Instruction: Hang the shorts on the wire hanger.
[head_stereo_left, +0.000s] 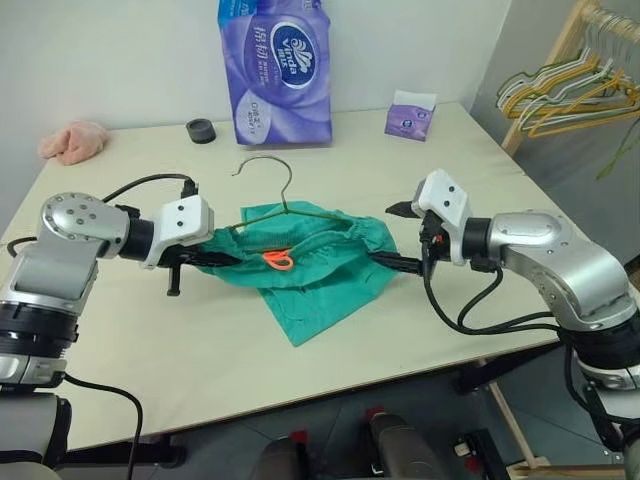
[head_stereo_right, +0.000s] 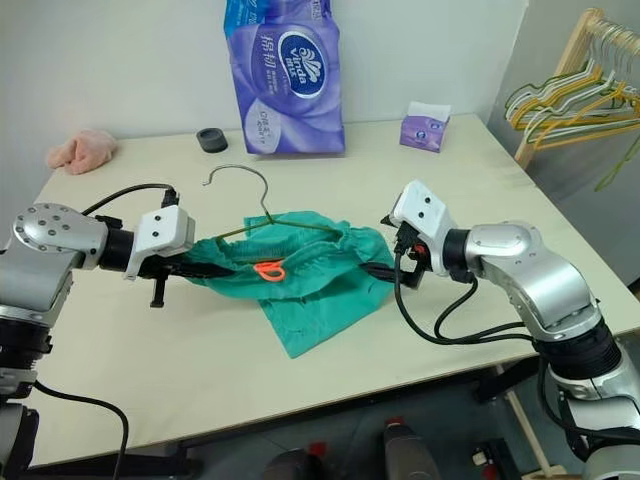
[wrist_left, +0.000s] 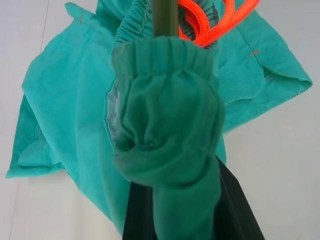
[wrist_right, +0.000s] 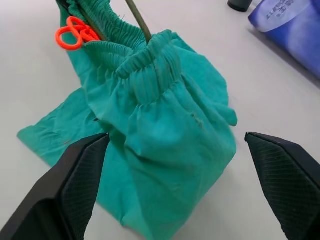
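My left tool (head_stereo_left: 205, 259) is pinching a bunched end of the gathered waistband of the soft teal-green fabric shorts (head_stereo_left: 310, 262), while my right tool (wrist_right: 175, 185) is standing spread wide just beside the other end, gripping nothing. The shorts are sagging partly onto the pale desk (head_stereo_left: 420, 170), threaded over the thin dark olive-green wire hanger (head_stereo_left: 275, 190), whose hook is pointing away from me. I am judging the cloth light, limp and prone to slipping along the smooth wire; the thick elastic band is the surest hold. Further off, the purple plastic tissue pack (head_stereo_left: 275, 70) is holding its rolls.
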